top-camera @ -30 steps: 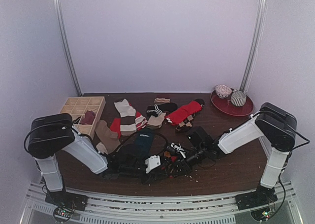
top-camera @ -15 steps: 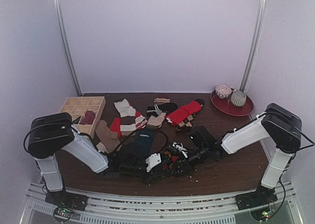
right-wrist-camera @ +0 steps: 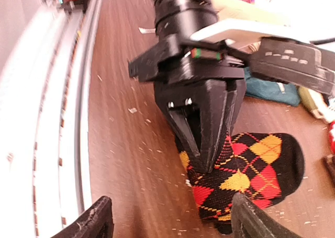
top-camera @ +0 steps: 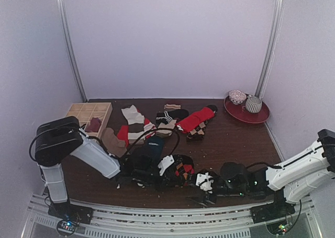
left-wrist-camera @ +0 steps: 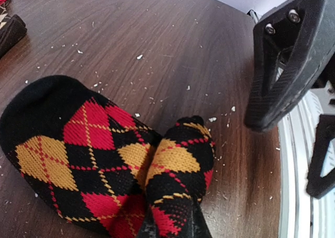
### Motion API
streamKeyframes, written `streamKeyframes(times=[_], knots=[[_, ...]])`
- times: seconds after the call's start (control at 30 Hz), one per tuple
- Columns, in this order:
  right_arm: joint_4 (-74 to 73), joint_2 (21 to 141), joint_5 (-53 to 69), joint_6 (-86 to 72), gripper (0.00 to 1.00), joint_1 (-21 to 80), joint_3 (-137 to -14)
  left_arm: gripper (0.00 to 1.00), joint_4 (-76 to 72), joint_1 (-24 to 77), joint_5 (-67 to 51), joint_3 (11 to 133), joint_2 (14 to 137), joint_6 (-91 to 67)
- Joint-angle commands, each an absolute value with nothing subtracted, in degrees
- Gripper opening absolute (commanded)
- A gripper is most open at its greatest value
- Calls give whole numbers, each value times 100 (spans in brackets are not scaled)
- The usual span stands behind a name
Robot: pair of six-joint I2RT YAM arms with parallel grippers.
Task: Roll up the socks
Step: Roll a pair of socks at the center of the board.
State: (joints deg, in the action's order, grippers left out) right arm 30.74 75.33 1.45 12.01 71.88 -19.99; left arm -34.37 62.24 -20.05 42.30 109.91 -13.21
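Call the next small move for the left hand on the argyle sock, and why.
Probably the left hand should roll its pinched fold toward the rounded black end of the argyle sock. It is shut on a fold, the rest lies flat on the table, and the right hand is open, off the sock.

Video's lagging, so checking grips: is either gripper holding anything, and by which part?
Left gripper pinches the argyle sock by a bunched-up fold; right gripper is open, holding nothing.

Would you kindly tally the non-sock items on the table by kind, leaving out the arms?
Wooden compartment box: 1
Red plate: 1
Patterned bowl: 1
Striped cup: 1
Total: 4
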Motion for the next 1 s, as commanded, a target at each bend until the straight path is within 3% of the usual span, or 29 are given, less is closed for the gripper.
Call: streamKeyframes(times=[0.0, 0.37, 0.7, 0.8, 0.87, 0.93, 0.97], knots=[[3439, 8028, -1341, 2083, 78, 7420, -2143, 0, -1738, 6192, -2122, 4051, 11517, -1684], [3458, 8812, -1436, 2572, 73, 7461, -2499, 0, -1723, 6170, -2292, 3999, 11561, -1640], [2995, 9371, -1187, 2186, 43, 7217, -2819, 0, -1670, 6161, -2404, 3966, 11568, -1552], [2626, 9372, -900, 1863, 23, 7056, -2967, 0, -1687, 6161, -2326, 3934, 11489, -1534], [2382, 9347, -715, 1675, 17, 6970, -3029, 0, -1725, 6161, -2167, 3889, 11356, -1471], [2229, 9322, -526, 1523, 15, 6899, -3038, 19, -1824, 6161, -1963, 3812, 11119, -1374], [2145, 9327, -371, 1447, 14, 6851, -3046, 22, -1840, 6161, -1878, 3803, 10997, -1287]])
